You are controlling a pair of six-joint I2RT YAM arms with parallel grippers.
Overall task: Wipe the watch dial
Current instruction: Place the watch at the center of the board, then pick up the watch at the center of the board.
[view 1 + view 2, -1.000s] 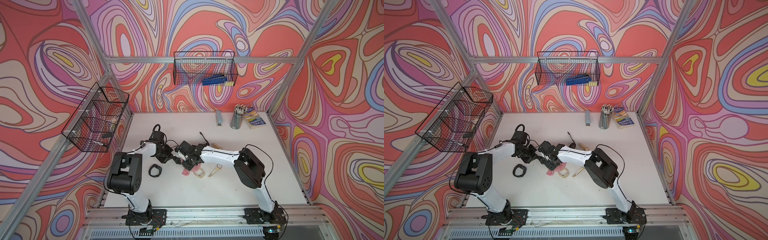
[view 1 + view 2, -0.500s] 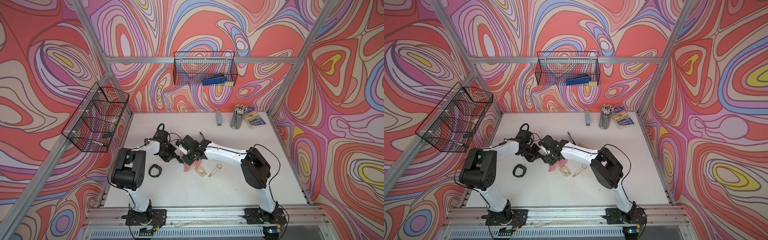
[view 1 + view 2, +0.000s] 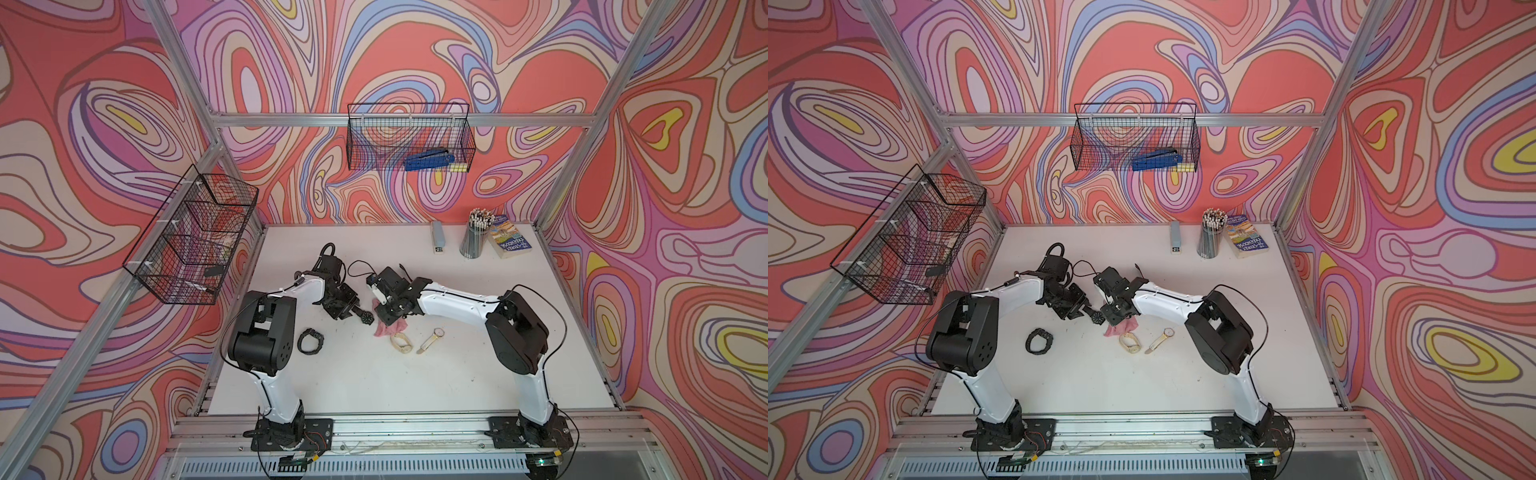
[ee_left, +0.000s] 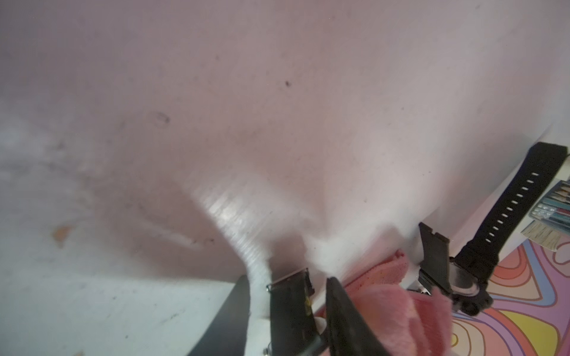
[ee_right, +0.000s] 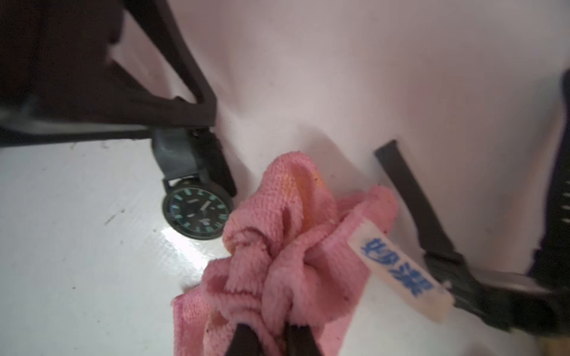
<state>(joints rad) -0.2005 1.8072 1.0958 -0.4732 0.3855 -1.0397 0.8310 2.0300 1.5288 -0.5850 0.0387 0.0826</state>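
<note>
Left gripper (image 3: pixel 358 312) parted over scuffed white table (image 3: pixel 374 374) (swirly walls (image 3: pixel 104 124)).

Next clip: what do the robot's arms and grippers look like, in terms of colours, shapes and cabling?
The left arm and right arm both have white tubular links, bulky black joint housings and black base plates. Thin black cables loop loosely outside each arm. The left gripper and right gripper are black, with slim dark fingers. No markings are legible.

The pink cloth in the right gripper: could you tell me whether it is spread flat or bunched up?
Bunched up: the pink cloth hangs in crumpled folds from the shut right gripper.
</note>
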